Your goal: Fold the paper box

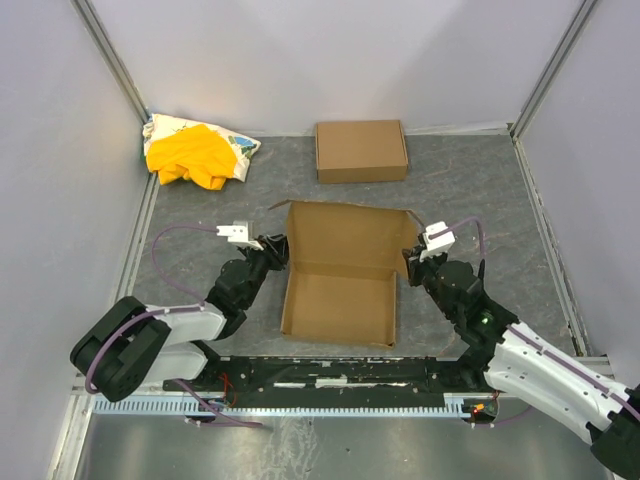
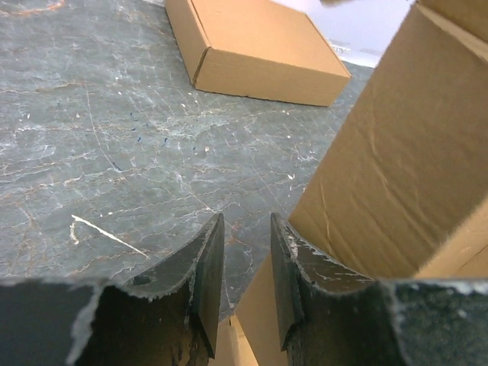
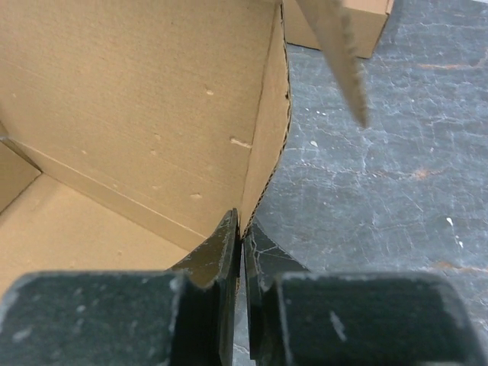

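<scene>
The right gripper (image 3: 241, 232) is pressed together on the side-wall edge of the paper box (image 1: 340, 275), which lies open at mid-table (image 1: 200, 210). The left gripper (image 2: 245, 232) is held slightly spread beside the opposite wall. Cardboard is glimpsed low in its gap, and contact cannot be made out.

Bright, even, diffuse light from overhead. Soft glow on white back wall (image 1: 320, 60), upper centre of top view. Faint, short shadows only, beside paper box (image 1: 340, 290) and flat cardboard box (image 1: 361, 150). Pale sheen on metal sheet (image 1: 300, 450) along bottom edge. Top view sharp throughout, wall edges slightly bowed toward corners. Left wrist view: left fingers (image 2: 191, 297) dark and soft at bottom, wall patch at upper right washed out. Right wrist view: right fingers (image 3: 221, 267) blurred, cardboard grain crisp mid-frame, near flap at top smeared.
</scene>
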